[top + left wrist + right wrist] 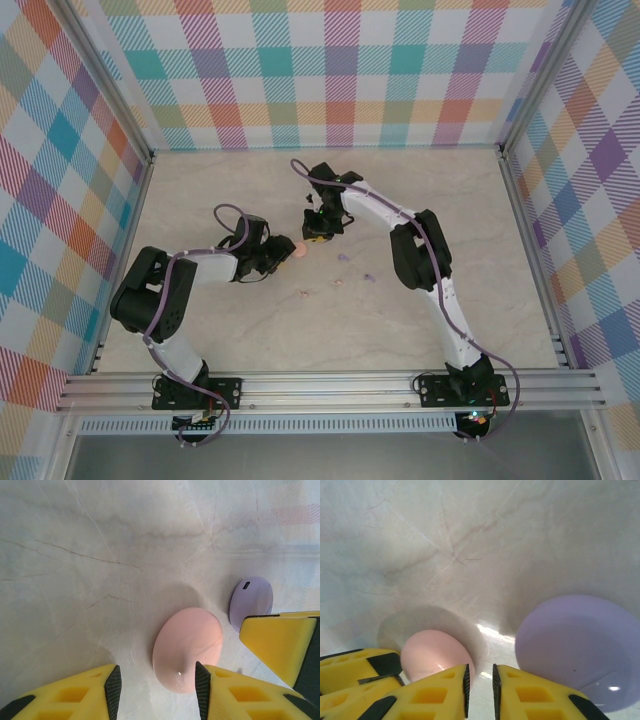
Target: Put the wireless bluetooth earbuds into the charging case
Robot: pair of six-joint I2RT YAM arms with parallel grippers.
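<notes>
- Layout: we see four tiny earbuds lying loose on the marble table (450, 320), all outside the cases, in the open stretch between the two arms.
- The first lilac earbud (343, 258) lies just to the right of the two grippers. The second lilac earbud (369, 276) sits further right and nearer the bases, close beside the right arm.
- The first pink earbud (339, 282) lies near the first lilac one, toward the bases. The second pink earbud (305, 294) is to its left, on the base side of the left gripper.
- The pink case (300, 250) (187, 650) (435, 655) is a smooth round disc resting on the table between the two grippers, its lid shut as far as we can tell.
- The lilac case (251, 602) (580, 650) rests beside the pink one without touching it. In the left wrist view we make out a small port on its edge.
- The left gripper (283, 257) (157, 675) has its fingers apart. The pink case sits just ahead, between the tips, up against the right-hand pad as that camera sees it, with bare table between the case and the other finger, so it is not clamped.
- The right gripper (318, 235) (480, 672) has its fingers nearly together, with a thin slit between them and nothing in it. Its tips hang over the gap between the pink and lilac cases, and we cannot tell whether they touch the table.
</notes>
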